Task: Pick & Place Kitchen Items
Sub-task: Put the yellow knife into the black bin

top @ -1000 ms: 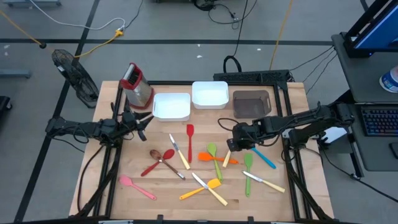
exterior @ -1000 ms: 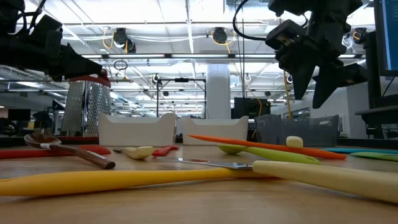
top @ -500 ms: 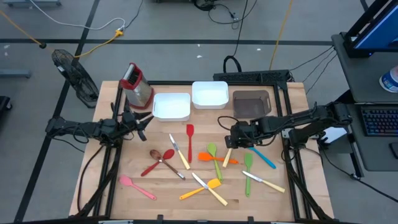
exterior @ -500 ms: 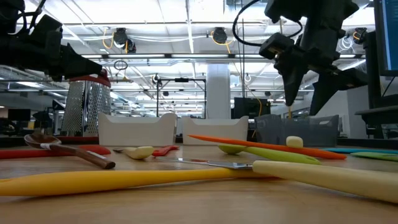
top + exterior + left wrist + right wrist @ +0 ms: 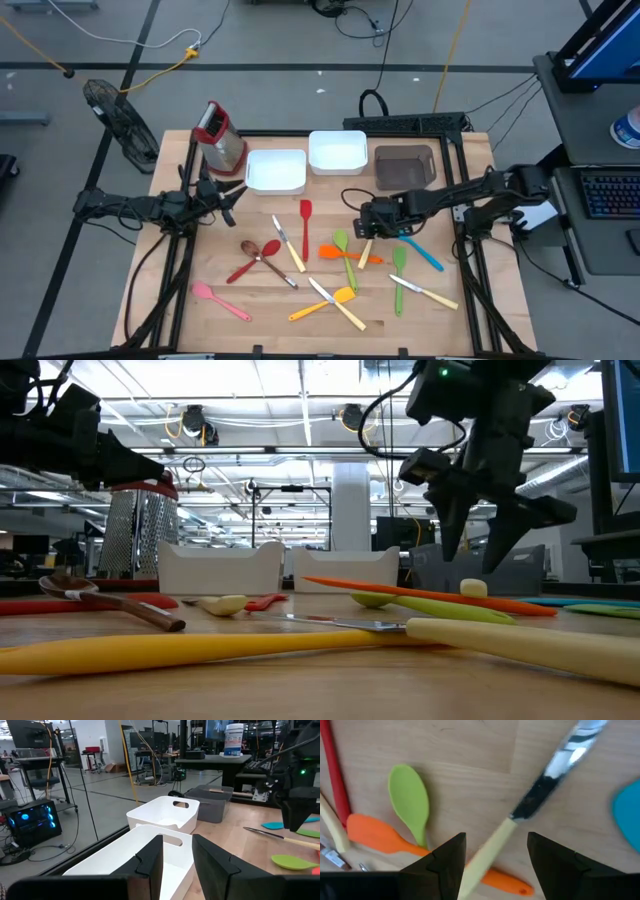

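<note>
Several colourful utensils lie flat on the wooden table (image 5: pixel 180 270). My right gripper (image 5: pixel 366 222) hangs open, pointing steeply down, above a pale-handled steel knife (image 5: pixel 520 810). Its fingers (image 5: pixel 447 862) stand on either side of the knife's handle (image 5: pixel 487 852) without touching it. That knife lies partly across an orange spatula (image 5: pixel 350 253) and beside a green spoon (image 5: pixel 343 250). A blue spatula (image 5: pixel 422 252) lies to its right. My left gripper (image 5: pixel 177 845) waits level at the table's left edge, open and empty, facing a white tray (image 5: pixel 150 845).
Two white trays (image 5: pixel 275 171) (image 5: pixel 337 152) and a dark tray (image 5: pixel 404 167) stand along the far edge. A red-topped metal box (image 5: pixel 221 135) stands far left. Red spatula (image 5: pixel 305 222), brown spoon (image 5: pixel 265 256), pink spatula (image 5: pixel 220 300), yellow spatula (image 5: pixel 320 304) and other knives lie mid-table.
My right gripper has come down and a little toward the table's left edge, closing in on the pale-handled knife, and has rolled slightly. The utensils have stayed where they were.
</note>
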### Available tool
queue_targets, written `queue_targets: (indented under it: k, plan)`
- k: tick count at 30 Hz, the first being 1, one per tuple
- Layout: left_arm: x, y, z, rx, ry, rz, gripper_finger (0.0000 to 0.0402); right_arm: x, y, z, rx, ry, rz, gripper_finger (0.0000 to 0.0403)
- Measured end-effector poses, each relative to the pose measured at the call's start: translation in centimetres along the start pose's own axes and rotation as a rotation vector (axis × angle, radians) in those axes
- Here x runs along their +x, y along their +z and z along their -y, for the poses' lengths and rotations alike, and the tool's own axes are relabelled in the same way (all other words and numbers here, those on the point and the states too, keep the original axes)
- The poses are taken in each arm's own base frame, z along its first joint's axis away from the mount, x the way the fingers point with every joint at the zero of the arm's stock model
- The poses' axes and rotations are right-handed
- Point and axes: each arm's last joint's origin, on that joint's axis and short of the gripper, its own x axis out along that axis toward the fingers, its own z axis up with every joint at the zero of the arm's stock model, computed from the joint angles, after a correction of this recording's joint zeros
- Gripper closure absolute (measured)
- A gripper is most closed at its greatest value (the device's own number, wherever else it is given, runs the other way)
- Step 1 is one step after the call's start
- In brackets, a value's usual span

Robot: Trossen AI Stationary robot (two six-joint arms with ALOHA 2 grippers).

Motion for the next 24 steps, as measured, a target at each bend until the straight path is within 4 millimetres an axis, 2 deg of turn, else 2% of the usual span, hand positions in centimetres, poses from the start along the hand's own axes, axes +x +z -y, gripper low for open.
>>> queue_targets:
  k: [10, 17, 24]
  plan:
    - [0.0, 0.0, 0.0, -0.002, 0.000, 0.000, 0.0295, 0.6, -0.1, 0.8, 0.083, -0.028, -0.002, 0.0195]
    - [0.0, 0.0, 0.0, -0.001, 0.000, 0.000, 0.0295, 1.7, -0.4, 1.0, 0.148, 0.071, -0.010, 0.0195]
    - [0.0, 0.0, 0.0, 0.040, 0.000, 0.000, 0.0295, 2.2, -0.3, 1.9, 0.198, 0.049, -0.010, 0.0195]
